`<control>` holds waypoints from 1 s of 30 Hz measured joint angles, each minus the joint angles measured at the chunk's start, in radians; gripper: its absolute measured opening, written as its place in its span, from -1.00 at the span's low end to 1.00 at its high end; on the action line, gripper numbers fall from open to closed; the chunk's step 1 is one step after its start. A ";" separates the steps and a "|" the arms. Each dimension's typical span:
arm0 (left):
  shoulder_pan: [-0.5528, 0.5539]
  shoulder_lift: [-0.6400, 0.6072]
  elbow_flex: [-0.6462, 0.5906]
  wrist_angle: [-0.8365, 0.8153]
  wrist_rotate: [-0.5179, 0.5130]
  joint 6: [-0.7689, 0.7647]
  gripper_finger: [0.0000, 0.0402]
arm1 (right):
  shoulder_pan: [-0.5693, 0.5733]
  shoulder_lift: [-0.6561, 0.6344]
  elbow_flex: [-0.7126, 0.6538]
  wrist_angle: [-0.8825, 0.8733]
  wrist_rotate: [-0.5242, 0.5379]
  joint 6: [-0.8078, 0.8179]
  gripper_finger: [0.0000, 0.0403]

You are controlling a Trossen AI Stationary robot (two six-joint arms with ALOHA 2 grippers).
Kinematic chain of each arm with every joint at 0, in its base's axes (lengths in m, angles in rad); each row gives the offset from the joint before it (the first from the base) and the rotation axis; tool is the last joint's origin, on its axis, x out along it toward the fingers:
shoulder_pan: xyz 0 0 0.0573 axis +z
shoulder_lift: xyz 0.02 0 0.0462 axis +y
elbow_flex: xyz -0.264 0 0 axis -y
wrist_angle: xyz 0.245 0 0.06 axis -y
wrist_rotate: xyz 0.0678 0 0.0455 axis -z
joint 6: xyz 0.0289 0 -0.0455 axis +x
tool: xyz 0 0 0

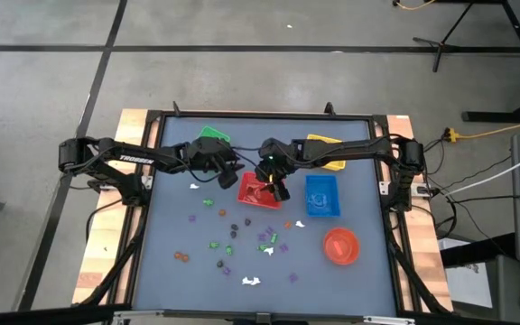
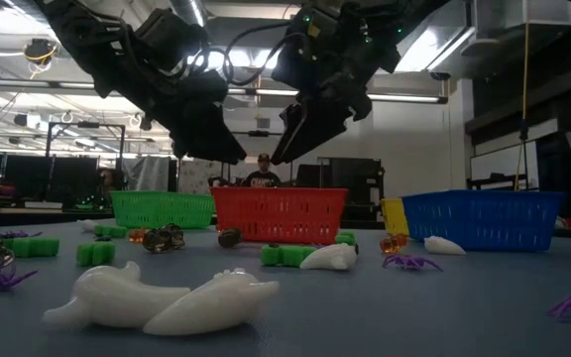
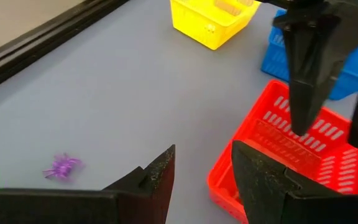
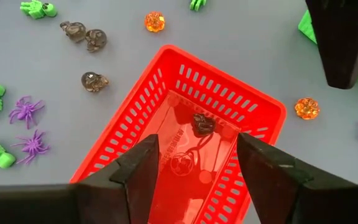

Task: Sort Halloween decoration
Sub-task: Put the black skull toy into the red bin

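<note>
From above, both arms meet at mid-table over the red basket (image 1: 258, 193). The right pincer (image 1: 280, 190) hangs over its edge and the left pincer (image 1: 231, 177) sits just beside it. Green (image 1: 210, 135), yellow (image 1: 326, 147) and blue (image 1: 322, 196) baskets stand around, with a round red bowl (image 1: 340, 246) apart from them. Most of the Halloween decoration (image 1: 242, 244) is scattered loose on the table (image 1: 165, 226) nearer the front.

At table height, white ghost-like pieces (image 2: 162, 297) lie closest, with purple spiders and green bits further back. Both pincers hang above the red basket's rim.

From the left wrist, the fingers (image 3: 157, 180) are apart and carry nothing. A purple spider (image 3: 62, 166) lies on the bare table.

From the right wrist, the fingers (image 4: 140, 168) stand wide and empty over the red basket. One dark skull (image 4: 202, 124) lies in it. More skulls (image 4: 94, 81), orange pumpkins (image 4: 155, 22), spiders and green figures lie outside.

I'd judge the sorting barely begun, with nearly everything left to place.
</note>
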 joint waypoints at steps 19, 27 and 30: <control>-0.007 0.000 0.000 0.000 0.057 0.002 -0.12 | -0.001 0.000 0.000 -0.003 0.162 0.000 0.07; -0.059 0.000 0.000 0.000 0.244 0.028 -0.19 | -0.001 0.000 0.000 -0.002 0.204 0.000 0.07; -0.094 0.000 0.000 0.000 0.325 0.019 -0.19 | -0.001 0.000 0.000 -0.002 0.204 0.000 0.07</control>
